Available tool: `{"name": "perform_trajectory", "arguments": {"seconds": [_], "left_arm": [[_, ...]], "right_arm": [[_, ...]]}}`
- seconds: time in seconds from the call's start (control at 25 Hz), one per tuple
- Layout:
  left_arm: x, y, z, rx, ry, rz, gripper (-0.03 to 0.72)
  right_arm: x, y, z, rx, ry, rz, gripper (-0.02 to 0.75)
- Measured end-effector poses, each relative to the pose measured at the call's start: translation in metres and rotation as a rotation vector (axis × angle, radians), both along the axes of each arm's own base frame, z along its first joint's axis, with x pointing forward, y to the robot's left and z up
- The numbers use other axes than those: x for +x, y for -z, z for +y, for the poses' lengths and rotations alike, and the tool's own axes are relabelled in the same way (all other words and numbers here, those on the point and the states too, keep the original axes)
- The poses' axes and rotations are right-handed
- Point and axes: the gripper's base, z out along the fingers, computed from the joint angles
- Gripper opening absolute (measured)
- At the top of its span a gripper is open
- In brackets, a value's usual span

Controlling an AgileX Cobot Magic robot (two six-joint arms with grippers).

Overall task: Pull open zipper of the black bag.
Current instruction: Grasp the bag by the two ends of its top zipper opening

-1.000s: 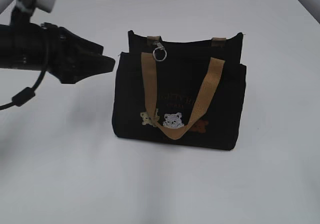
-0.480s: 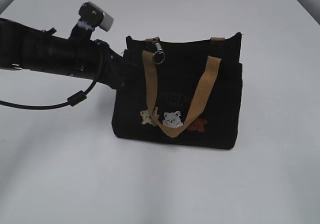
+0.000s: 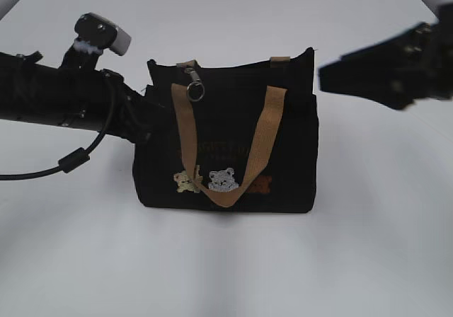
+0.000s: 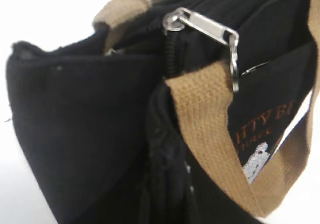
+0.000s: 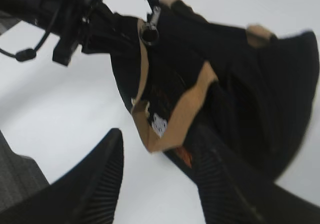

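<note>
Arms flank black bag [image 3: 226,154], right tool [image 5: 160,179] spread.

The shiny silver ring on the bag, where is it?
In the exterior view, the silver ring hangs at the black bag's top edge, left of the middle, against the front tan handle's left strap.

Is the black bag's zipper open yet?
Still shut: the zipper pull sits at the left end of the black bag, teeth closed.

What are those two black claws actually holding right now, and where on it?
The left gripper is pressed into the small black fabric bag's left end; a grip cannot be confirmed. The right gripper is open, holding nothing.
</note>
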Motion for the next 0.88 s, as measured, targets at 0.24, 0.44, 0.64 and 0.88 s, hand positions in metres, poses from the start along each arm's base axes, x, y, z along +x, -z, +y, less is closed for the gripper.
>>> {"name": "perform_trajectory", "arguments": {"seconds": [0.24, 0.44, 0.64, 0.88], "left_arm": [[-0.006, -0.003, 0.004, 0.012, -0.009, -0.008, 0.064], [-0.006, -0.003, 0.004, 0.013, -0.008, -0.008, 0.064], [-0.006, -0.003, 0.004, 0.013, -0.009, -0.009, 0.064], [-0.006, -0.002, 0.005, 0.018, -0.014, -0.009, 0.064]], "right_arm": [[0.075, 0.010, 0.079, -0.002, -0.094, 0.028, 0.361], [0.108, 0.032, 0.121, 0.042, -0.093, 0.147, 0.361], [0.129, 0.059, 0.136, 0.053, -0.029, 0.248, 0.361], [0.141, 0.074, 0.141, 0.101, 0.046, 0.341, 0.260]]}}
